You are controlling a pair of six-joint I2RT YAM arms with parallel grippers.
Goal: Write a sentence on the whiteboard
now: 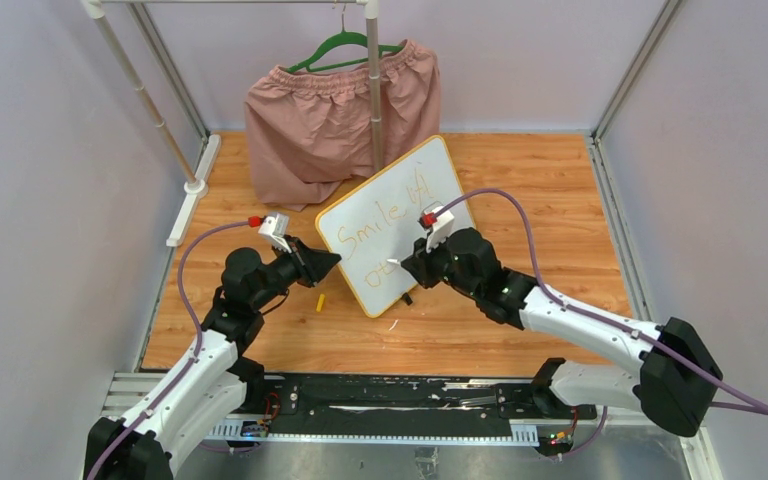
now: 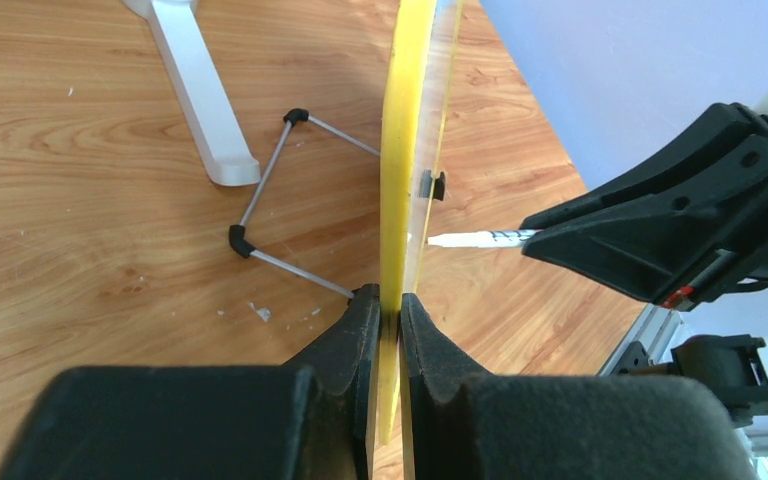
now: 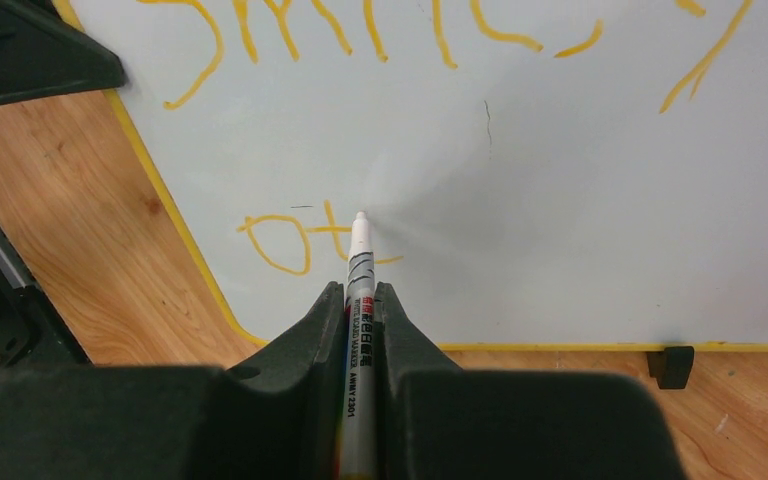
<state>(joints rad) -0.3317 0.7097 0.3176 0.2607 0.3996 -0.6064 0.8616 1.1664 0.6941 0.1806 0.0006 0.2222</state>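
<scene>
From the top view, the whiteboard stands on the table dead ahead of both arms. Its long axis runs from about 8 o'clock to 2 o'clock, and its written face is turned toward the right arm. The left gripper meets the board's short edge at the 8 o'clock end, while the right gripper comes in from 4 o'clock, so the right arm is nearer the open part of the face. The sentence reads "Smile" plus a few strokes above and a short start below, which I judge is well short of finished. In the left wrist view I see the board edge-on, its yellow frame running from 6 o'clock up to 12. The left gripper is clamped tight on that frame, one finger on each side. At 3 o'clock the marker reaches in from the right gripper, its tip at the face or just off it; I cannot tell which. In the right wrist view the right gripper is closed on the marker, whose barrel points to 12 o'clock. Its tip sits against the whiteboard at the crossbar of the "t" in "ot". The bare board for the rest of that line lies toward 3 o'clock, so I judge the next stroke goes that way.
</scene>
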